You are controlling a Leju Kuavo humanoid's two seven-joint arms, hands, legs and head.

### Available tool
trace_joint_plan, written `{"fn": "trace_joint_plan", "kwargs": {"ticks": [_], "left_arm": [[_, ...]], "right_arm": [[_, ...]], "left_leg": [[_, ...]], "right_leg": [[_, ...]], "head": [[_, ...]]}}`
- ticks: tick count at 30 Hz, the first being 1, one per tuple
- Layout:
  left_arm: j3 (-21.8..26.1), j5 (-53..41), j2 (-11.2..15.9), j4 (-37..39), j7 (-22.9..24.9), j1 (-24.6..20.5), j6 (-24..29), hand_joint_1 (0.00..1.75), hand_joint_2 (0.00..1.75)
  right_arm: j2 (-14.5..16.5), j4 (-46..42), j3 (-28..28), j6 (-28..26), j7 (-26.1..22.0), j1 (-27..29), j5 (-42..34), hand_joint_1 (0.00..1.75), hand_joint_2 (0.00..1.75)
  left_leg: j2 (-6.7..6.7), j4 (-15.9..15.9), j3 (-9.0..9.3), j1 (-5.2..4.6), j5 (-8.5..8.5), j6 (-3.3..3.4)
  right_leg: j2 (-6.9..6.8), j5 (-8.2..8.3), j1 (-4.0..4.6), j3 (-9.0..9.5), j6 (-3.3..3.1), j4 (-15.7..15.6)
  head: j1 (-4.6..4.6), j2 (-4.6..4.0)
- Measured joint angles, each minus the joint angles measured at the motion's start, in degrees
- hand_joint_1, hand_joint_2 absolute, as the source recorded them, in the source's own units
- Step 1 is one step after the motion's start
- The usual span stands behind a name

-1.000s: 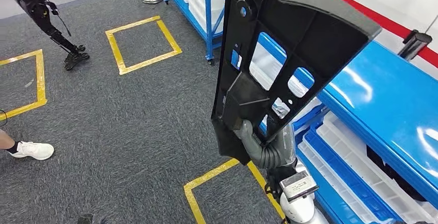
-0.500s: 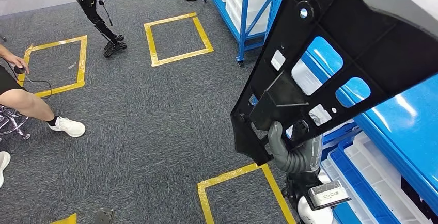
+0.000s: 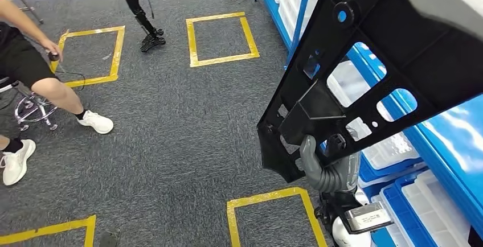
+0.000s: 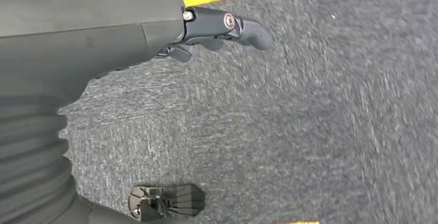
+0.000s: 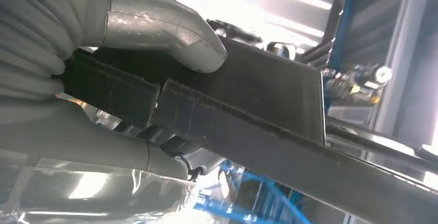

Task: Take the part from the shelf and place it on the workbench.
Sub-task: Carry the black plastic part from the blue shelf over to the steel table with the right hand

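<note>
Black plastic, ribbed and pierced with several cut-out windows: the part [image 3: 370, 59] is a long flat panel held up in the air, tilted so it rises to my right, above the grey carpet [image 3: 171, 144] and beside the blue shelf [image 3: 438, 139]. My right hand [image 3: 310, 156] grips its lower end, the arm bent upward beneath it. In the right wrist view my grey thumb [image 5: 165, 33] presses on one face of the panel's edge while the fingers [image 5: 103, 154] close underneath, pinching it between them. My left hand [image 4: 217, 30] hangs over the carpet holding nothing, its fingers loosely apart. White trays [image 3: 387, 153] sit in the shelf. Yellow tape squares [image 3: 219, 39] mark the carpet, and a person [image 3: 34, 82] sits on a stool [image 3: 31, 110] well off to my left.
</note>
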Motion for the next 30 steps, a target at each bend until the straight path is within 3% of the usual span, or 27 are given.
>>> {"fn": "trace_joint_plan", "kwargs": {"ticks": [2,4,5,6,8,9,11,13,15,17,19,20,21,22,24,26,28,29,30], "left_arm": [[0.02,0.11,-0.15,0.00,-0.01,-0.42,-0.08,0.00,1.75],[0.03,0.24,-0.24,0.00,-0.01,-0.67,-0.24,0.00,1.75],[0.03,0.31,-0.28,0.00,-0.03,-0.68,-0.44,0.00,1.75],[0.04,0.43,-0.31,0.00,-0.07,-0.66,-0.76,0.00,1.75],[0.05,0.81,-0.33,0.00,-0.34,-0.65,-1.88,0.00,1.75],[0.09,1.08,-0.22,0.00,-0.53,-0.65,-2.65,0.00,1.75],[0.24,1.64,0.05,0.00,-1.05,-0.54,-4.58,0.00,1.75],[0.45,2.11,0.25,0.01,-1.50,-0.13,-6.28,0.00,1.75],[0.60,2.30,0.39,0.02,-1.74,0.21,-7.09,0.00,1.75],[0.66,2.34,0.50,0.01,-1.85,0.12,-7.31,0.00,1.75],[0.69,2.35,0.53,0.02,-1.89,0.03,-7.38,0.00,1.75],[0.72,2.35,0.51,0.02,-1.89,0.05,-7.39,0.00,1.75],[0.76,2.35,0.52,0.02,-1.89,0.08,-7.39,0.00,1.75],[0.80,2.35,0.54,0.02,-1.89,0.09,-7.39,0.00,1.75],[0.86,2.35,0.77,0.01,-1.89,0.03,-7.39,0.00,1.75],[0.87,2.36,1.09,-0.03,-1.98,-0.15,-7.60,0.00,1.75],[0.88,2.37,1.44,-0.04,-2.22,-0.21,-8.53,0.00,1.75],[0.89,2.42,1.56,-0.04,-2.39,-0.12,-9.24,0.00,1.75],[0.89,2.51,1.60,-0.04,-2.56,-0.08,-9.86,0.00,1.75]], "right_arm": [[-0.10,0.06,-0.08,0.15,0.29,-0.43,-0.37,1.75,1.75],[-0.25,0.19,-0.11,0.23,0.51,-0.55,-0.58,1.75,1.75],[-0.32,0.26,-0.11,0.30,0.61,-0.60,-0.66,1.75,1.75],[-0.38,0.33,-0.12,0.37,0.71,-0.70,-0.70,1.75,1.75],[-0.44,0.48,-0.13,0.51,0.94,-1.02,-0.80,1.75,1.75],[-0.43,0.60,-0.12,0.58,1.07,-1.21,-0.83,1.75,1.75],[-0.34,0.89,-0.09,0.78,1.22,-1.45,-0.85,1.75,1.75],[-0.25,1.19,-0.10,1.01,1.33,-1.59,-0.90,1.75,1.75],[-0.13,1.39,-0.11,1.16,1.37,-1.77,-0.97,1.75,1.75],[-0.02,1.46,-0.11,1.22,1.37,-1.86,-0.99,1.75,1.75],[0.02,1.58,-0.11,1.26,1.37,-1.87,-0.99,1.75,1.75],[0.03,1.69,-0.11,1.28,1.37,-1.90,-0.99,1.75,1.75],[0.04,1.80,-0.11,1.30,1.38,-1.94,-0.99,1.75,1.75],[0.05,1.88,-0.11,1.31,1.38,-1.99,-1.00,1.75,1.75],[0.11,1.93,-0.11,1.31,1.39,-2.07,-0.99,1.75,1.75],[0.16,1.99,-0.11,1.34,1.39,-2.12,-1.03,1.75,1.75],[0.28,2.08,-0.11,1.55,1.40,-2.21,-1.15,1.75,1.75],[0.37,2.13,-0.13,1.70,1.41,-2.29,-1.23,1.75,1.75],[0.43,2.18,-0.17,1.85,1.41,-2.41,-1.28,1.75,1.75]], "left_leg": [[-1.43,-0.83,0.51,0.22,0.49,0.38],[-3.06,-0.82,0.45,0.31,0.52,0.43],[-3.91,-0.77,0.43,0.37,0.49,0.33],[-4.77,-0.64,0.43,0.49,0.43,0.12],[-6.43,0.17,0.26,0.85,0.00,-0.74],[-7.14,0.90,-0.07,0.91,-0.37,-1.33],[-8.10,1.95,-0.93,0.89,-0.83,-2.19],[-8.57,2.25,-1.43,1.14,-0.88,-2.54],[-6.39,4.04,-2.23,1.34,-1.92,-2.89],[-2.78,9.91,-5.08,1.31,-4.92,-3.21],[-1.30,17.07,-9.06,1.34,-7.56,-3.17],[-1.15,18.68,-10.15,1.29,-7.61,-2.91],[-1.11,18.16,-10.12,1.15,-6.63,-2.49],[-0.91,15.51,-8.87,0.84,-4.88,-1.89],[1.15,8.02,-4.83,-0.41,-1.64,-0.31],[3.13,3.86,-2.62,-1.62,-0.73,0.71],[2.58,2.69,-2.17,-2.11,-0.72,1.12],[1.82,1.56,-1.37,-1.96,-0.27,1.33],[1.06,0.18,-0.43,-1.67,0.31,1.69]], "right_leg": [[3.10,-2.85,-0.34,-3.20,-0.33,6.73],[4.10,-5.22,-0.78,-7.27,-0.14,14.14],[4.15,-5.16,-1.06,-8.17,0.39,15.28],[4.21,-4.08,-1.39,-7.88,1.18,13.96],[5.24,-0.41,-2.28,-4.60,2.91,6.23],[6.00,1.00,-2.59,-3.05,3.30,2.77],[6.83,1.92,-2.62,-1.91,2.78,0.29],[6.05,2.06,-2.41,-2.00,1.75,0.53],[5.18,2.12,-2.32,-1.81,1.16,0.49],[4.15,1.97,-1.84,-1.57,0.65,0.46],[2.89,1.70,-1.19,-1.47,0.17,0.46],[2.23,1.56,-0.88,-1.41,-0.04,0.46],[1.58,1.40,-0.61,-1.29,-0.26,0.46],[0.96,1.23,-0.38,-1.09,-0.46,0.45],[-0.17,0.88,-0.12,-0.59,-0.64,0.31],[-1.25,0.66,-0.18,-0.25,-0.43,0.03],[-2.51,0.62,-0.24,0.27,0.01,-0.70],[-2.58,0.50,-0.16,0.54,0.13,-0.88],[-1.72,0.08,-0.07,0.53,0.17,-0.39]], "head": [[0.32,0.00],[0.55,0.00],[0.56,0.00],[0.57,0.00],[0.64,0.00],[0.79,0.00],[0.92,0.00],[0.82,0.00],[0.61,0.00],[0.32,0.00],[0.17,0.00],[0.17,0.00],[0.17,0.00],[0.18,0.00],[0.27,0.00],[0.28,0.00],[0.13,0.00],[0.08,0.00],[0.08,-0.01]]}}
